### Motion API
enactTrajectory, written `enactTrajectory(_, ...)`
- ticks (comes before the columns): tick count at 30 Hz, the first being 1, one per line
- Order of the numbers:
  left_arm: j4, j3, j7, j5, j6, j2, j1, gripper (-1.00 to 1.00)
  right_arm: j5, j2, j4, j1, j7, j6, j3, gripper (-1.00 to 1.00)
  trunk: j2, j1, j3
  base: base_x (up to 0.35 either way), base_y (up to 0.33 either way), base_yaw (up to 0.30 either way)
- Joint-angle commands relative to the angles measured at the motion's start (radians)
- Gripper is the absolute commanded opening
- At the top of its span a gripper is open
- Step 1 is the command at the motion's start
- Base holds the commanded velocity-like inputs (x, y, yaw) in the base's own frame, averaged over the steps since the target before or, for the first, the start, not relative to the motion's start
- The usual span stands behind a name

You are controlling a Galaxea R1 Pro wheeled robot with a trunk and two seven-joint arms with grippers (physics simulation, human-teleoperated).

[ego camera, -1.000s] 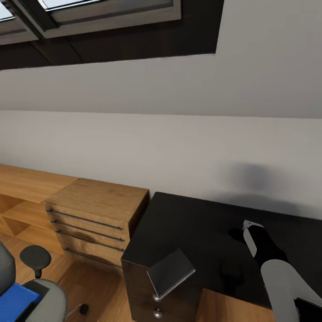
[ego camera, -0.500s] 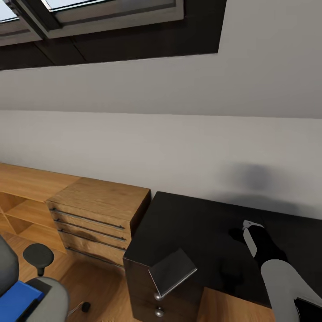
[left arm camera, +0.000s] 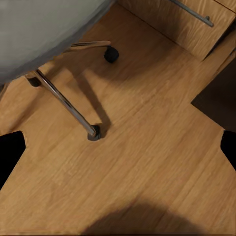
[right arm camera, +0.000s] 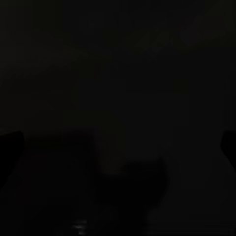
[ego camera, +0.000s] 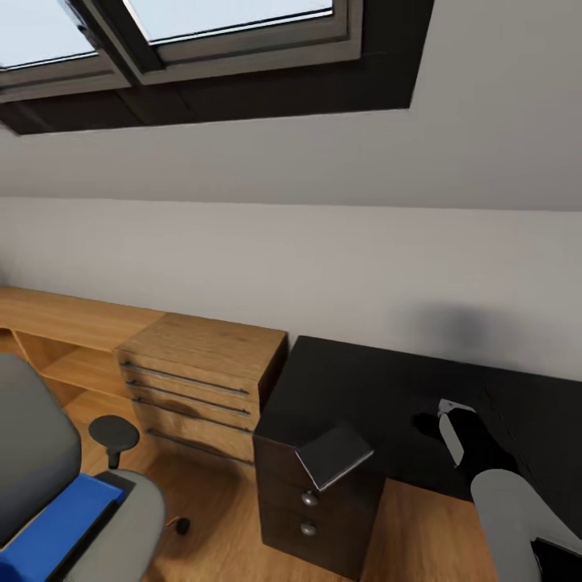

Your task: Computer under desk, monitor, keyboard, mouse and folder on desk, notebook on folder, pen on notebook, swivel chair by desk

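My right gripper (ego camera: 443,414) hangs over the black desk (ego camera: 380,388), its opening impossible to tell and no load visible — the blue folder (ego camera: 56,517) lies on the swivel chair (ego camera: 48,477) seat, so I should face it squarely before reaching.

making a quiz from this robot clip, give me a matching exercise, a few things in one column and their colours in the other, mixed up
Things:
1. folder on the chair seat
2. desk
3. chest of drawers beside the desk
4. chair back

Colours:
a. black
b. grey
c. blue
d. light wood

Pairs: 1-c, 2-a, 3-d, 4-b
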State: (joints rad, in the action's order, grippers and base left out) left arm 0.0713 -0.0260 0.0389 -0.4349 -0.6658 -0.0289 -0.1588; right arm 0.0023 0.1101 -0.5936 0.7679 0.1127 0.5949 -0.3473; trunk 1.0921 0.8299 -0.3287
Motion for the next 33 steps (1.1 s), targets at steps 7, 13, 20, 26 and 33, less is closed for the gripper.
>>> enactTrajectory(7,-0.001,-0.004,0.004,-0.001,-0.002,0.001,-0.001,1.00,0.007,-0.027,0.001,0.001,0.004,-0.040,-0.001,1.00,0.001,0.000,-0.001,-0.088,0.070,0.201)
enactTrajectory(13,-0.001,-0.004,0.004,-0.001,-0.002,0.001,-0.001,1.00,0.008,-0.030,0.001,0.001,0.005,-0.055,-0.001,1.00,0.001,0.000,-0.003,-0.009,0.007,0.251)
enactTrajectory(20,-0.001,-0.004,0.004,-0.001,-0.002,0.001,-0.001,1.00,0.009,-0.045,0.001,0.001,0.005,-0.078,-0.001,1.00,0.001,0.000,-0.005,-0.001,0.001,0.256)
enactTrajectory(26,-0.001,-0.004,0.004,-0.001,-0.002,0.001,-0.001,1.00,0.010,-0.056,0.001,0.001,0.006,-0.098,0.000,1.00,0.001,0.000,-0.005,0.000,0.000,0.257)
enactTrajectory(33,-0.001,-0.003,0.004,-0.001,-0.002,0.001,-0.001,1.00,0.014,-0.060,0.002,0.001,0.005,-0.157,0.001,1.00,0.001,0.000,-0.005,0.000,0.000,0.257)
